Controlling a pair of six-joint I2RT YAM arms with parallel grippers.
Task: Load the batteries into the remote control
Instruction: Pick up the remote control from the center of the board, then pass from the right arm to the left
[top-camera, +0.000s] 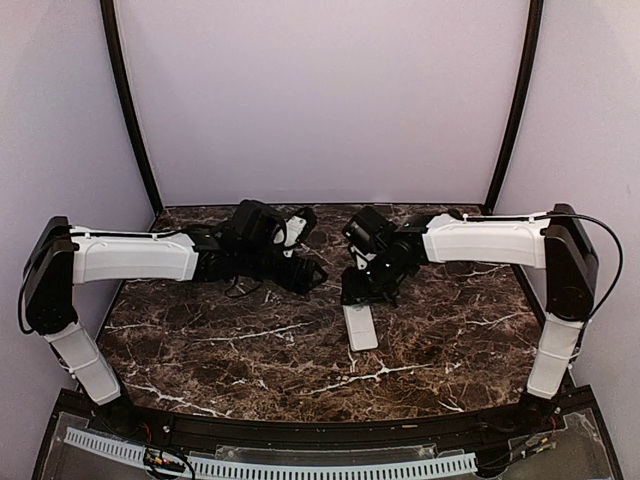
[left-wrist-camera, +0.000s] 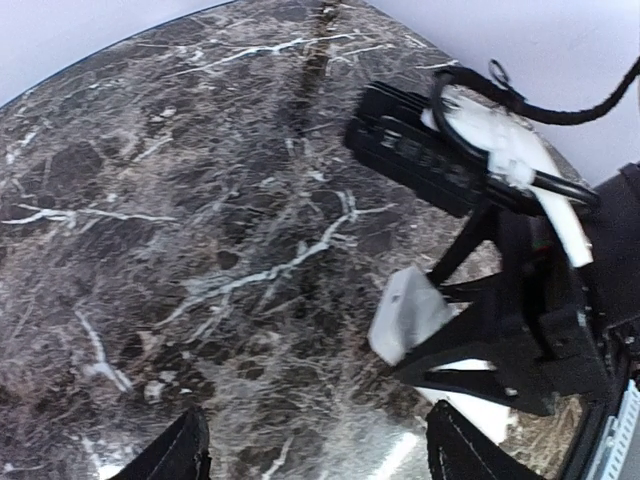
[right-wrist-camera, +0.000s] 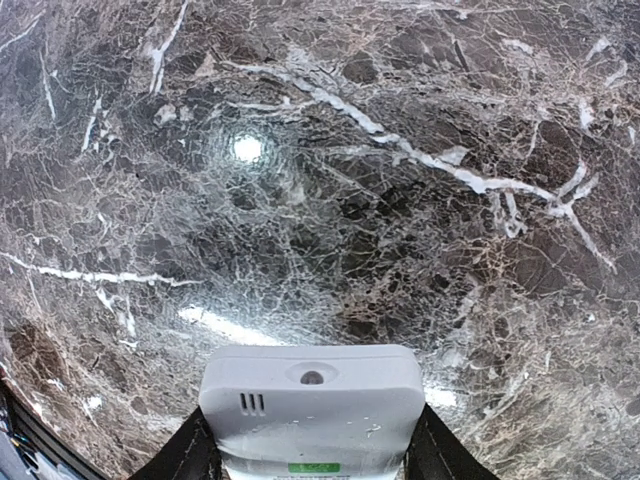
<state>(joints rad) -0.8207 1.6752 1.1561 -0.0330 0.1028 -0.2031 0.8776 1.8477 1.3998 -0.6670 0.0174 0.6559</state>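
Subject item: the remote control is held up off the marble table, slightly right of centre in the overhead view. Its long axis runs close to 12-to-6 o'clock, with the near end free and pointing at the arm bases. The right gripper sits over the 12 o'clock end. In the right wrist view, the remote's rounded end, with a small window and vent slots, fills the gap between the fingers. They press on both long edges, so the grip is judged closed across the remote's width. The right arm reaches in from 3 o'clock and is plainly the nearer arm. The left gripper stands at roughly 10 o'clock from the remote and apart from it, with its jaws spread wide and nothing between them. Its camera looks across at the right gripper. No batteries are visible in any view, and no open battery bay can be made out. Assessment: the coming move turns on this across-the-width hold at the far end. The right arm steadies or reorients the body along its axis, and the free left arm is the one available to bring the cells.
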